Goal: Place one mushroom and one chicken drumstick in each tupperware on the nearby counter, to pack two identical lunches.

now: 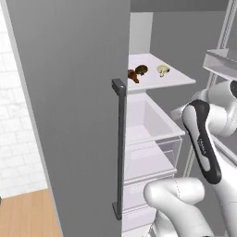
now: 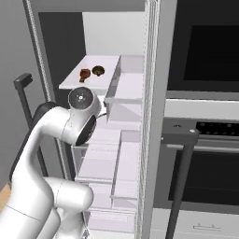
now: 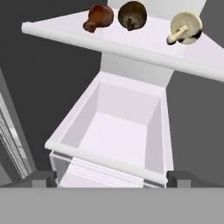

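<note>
Sitting on a white fridge shelf (image 3: 144,50) are the foods of the task: a brown chicken drumstick (image 3: 98,17), a dark brown mushroom (image 3: 132,15) just beside it, and a pale mushroom (image 3: 185,27) lying on its side a little apart from the other two. In the left base view the drumstick (image 1: 133,75) and the dark mushroom (image 1: 141,69) are lying close together near the door-side edge of the shelf (image 1: 178,79), with the pale mushroom (image 1: 162,70) farther along. In the right base view two brown items are showing on the shelf (image 2: 70,83): the drumstick (image 2: 84,73) and the dark mushroom (image 2: 98,70). Below the shelf an open-topped white drawer (image 3: 151,131) is sitting in place, and the hand camera is looking into its hollow from above and in front. The gripper (image 3: 111,179) is hanging in front of that drawer's front rim with its two dark fingertips (image 3: 41,178) spread wide apart at either side of the view, holding nothing and well below the food. The white arm (image 1: 203,139) is bending up in front of the fridge compartment. The grey fridge door (image 1: 69,115) with its long dark bar handle (image 1: 119,148) is standing open at the left, and a strip of light-brown wooden floor (image 1: 28,215) is showing low beside it. To the right of the fridge a dark oven (image 2: 205,135) with its own handle is set in the wall.
</note>
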You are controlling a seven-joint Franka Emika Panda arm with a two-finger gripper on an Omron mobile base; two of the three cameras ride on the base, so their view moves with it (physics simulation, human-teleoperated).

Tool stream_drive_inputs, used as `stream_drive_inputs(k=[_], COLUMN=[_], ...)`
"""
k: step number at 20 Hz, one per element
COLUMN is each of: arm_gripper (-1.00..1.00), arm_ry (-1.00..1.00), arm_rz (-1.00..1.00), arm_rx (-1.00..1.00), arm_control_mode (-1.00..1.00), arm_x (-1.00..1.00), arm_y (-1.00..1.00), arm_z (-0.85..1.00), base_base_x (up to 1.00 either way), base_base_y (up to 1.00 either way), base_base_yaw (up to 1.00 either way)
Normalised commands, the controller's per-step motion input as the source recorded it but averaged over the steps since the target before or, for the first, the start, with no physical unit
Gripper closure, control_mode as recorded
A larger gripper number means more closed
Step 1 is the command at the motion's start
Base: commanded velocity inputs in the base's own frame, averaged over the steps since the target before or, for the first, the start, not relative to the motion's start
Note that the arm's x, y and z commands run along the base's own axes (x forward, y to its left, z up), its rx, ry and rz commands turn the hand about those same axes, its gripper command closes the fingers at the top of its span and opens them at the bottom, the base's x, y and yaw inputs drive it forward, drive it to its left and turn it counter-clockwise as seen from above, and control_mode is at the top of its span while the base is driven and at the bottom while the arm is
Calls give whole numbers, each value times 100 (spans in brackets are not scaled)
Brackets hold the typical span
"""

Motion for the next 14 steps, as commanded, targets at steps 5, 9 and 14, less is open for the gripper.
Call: stream_drive_inputs(k=[5, 9, 14], arm_gripper=[-100, -100, -100], arm_ry=[-7, 1, 12], arm_rz=[-31, -48, -46], arm_rx=[-4, 4, 22], arm_control_mode=[-100, -100, -100], arm_x=[3, 5, 17], arm_y=[51, -1, -55], arm_z=[91, 99, 63], base_base_x=[0, 0, 0], base_base_y=[0, 0, 0], base_base_yaw=[0, 0, 0])
